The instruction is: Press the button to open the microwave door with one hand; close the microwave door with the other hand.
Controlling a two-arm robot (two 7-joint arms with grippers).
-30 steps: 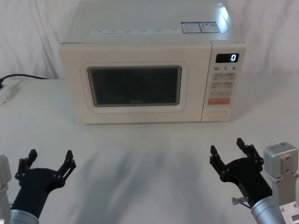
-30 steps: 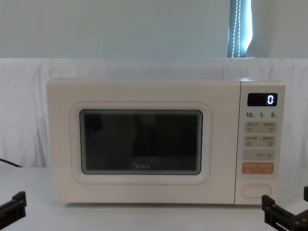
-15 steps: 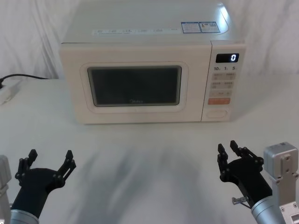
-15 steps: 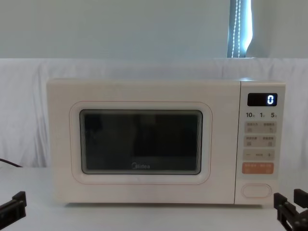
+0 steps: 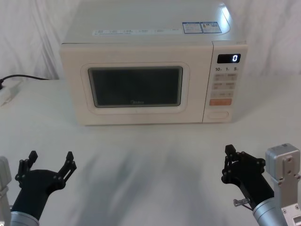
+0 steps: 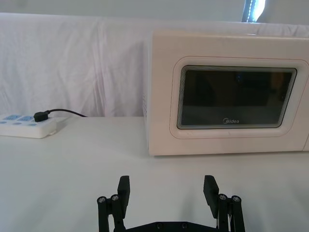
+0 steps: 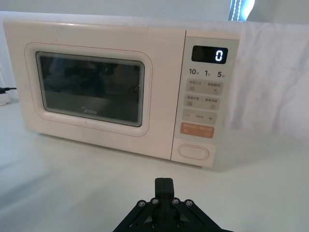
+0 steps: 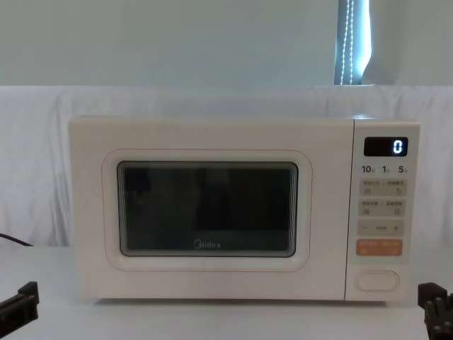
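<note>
- Head view: the microwave [image 5: 146, 70] stood at the back of the white worktop [image 5: 150, 141], the microwave door [image 5: 136, 87] flush and closed, the display reading 0.
- The button [image 5: 218, 114], the wide blank cream key, sat lowest on the control panel, just under the orange key [image 5: 220, 101].
- Step in hand, as judged: the approach to the press; nothing touched the microwave and the door was not yet opened.
- Right gripper [image 5: 233, 158]: low over the near worktop, well apart from the button, pointed toward the panel, jaws drawn together on nothing.
- Left gripper [image 5: 51, 161]: parked near the worktop's front edge, jaws spread wide and empty.
- Next move, as judged: the closed right tips would need to travel forward and meet the button squarely, clear of the orange key above it.
- A power strip [image 6: 26, 126] lay to the microwave's left.
</note>
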